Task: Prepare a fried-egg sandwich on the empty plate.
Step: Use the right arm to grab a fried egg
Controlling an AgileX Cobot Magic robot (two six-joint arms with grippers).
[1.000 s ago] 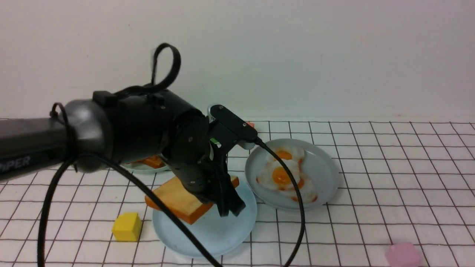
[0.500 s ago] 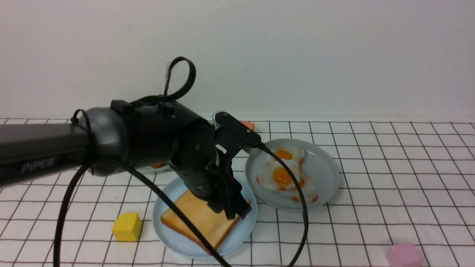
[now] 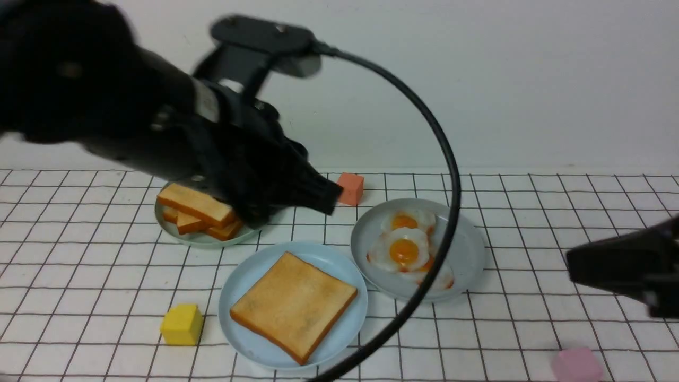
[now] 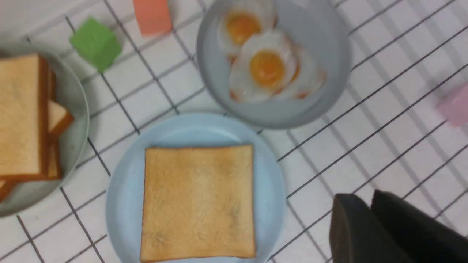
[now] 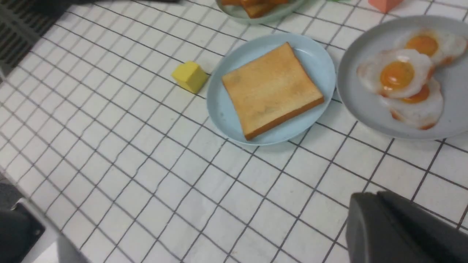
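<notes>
The light blue plate (image 3: pixel 323 258) looks like smooth plastic with a soft, low shine. The toast slice (image 3: pixel 293 305) on it has a matt, finely grainy face. The fried eggs (image 3: pixel 403 250) look glossy, like moulded plastic. The worktop (image 3: pixel 530 223) is smooth and matt. The left pincer (image 4: pixel 365 204) is matt black, and its cable (image 3: pixel 445 159) is slightly glossy.

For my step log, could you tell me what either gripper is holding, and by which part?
Nothing: both the left gripper and right gripper are shut and empty; the toast slice lies free on the sky-blue plate.
</notes>
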